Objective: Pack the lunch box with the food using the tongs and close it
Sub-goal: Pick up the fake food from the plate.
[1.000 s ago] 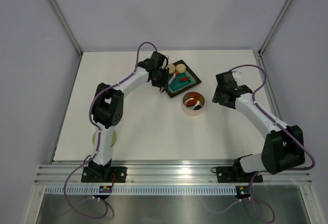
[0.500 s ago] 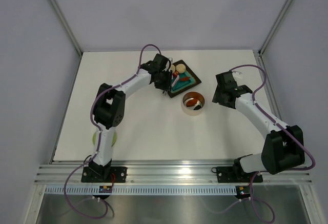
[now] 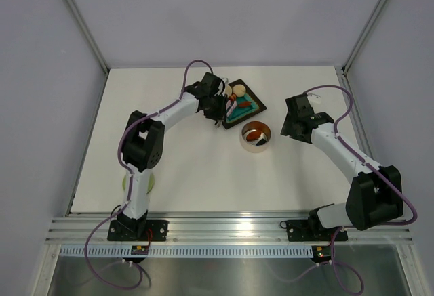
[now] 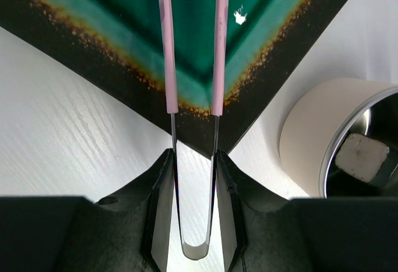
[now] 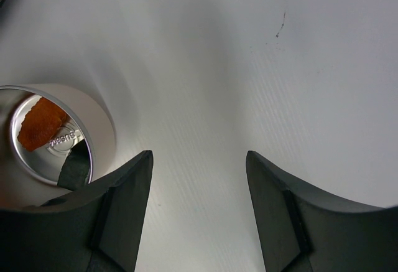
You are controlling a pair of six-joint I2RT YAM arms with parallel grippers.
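My left gripper is shut on the tongs, with their U-bend between its fingers. The two pink arms run nearly parallel, a narrow gap between them, out over the corner of the teal tray; their tips are cut off by the frame. From above, my left gripper sits at the tray's left edge. Food remains in the tray: beige balls and a red-orange bit. The steel lunch box stands open just below the tray, holding a white block and an orange piece. My right gripper hangs open and empty to its right.
The pale green lid lies at the near left, partly hidden behind the left arm's base. Metal posts and grey walls border the white table.
The left wrist has shifted slightly right toward the tray with the tongs. The right arm has not moved.
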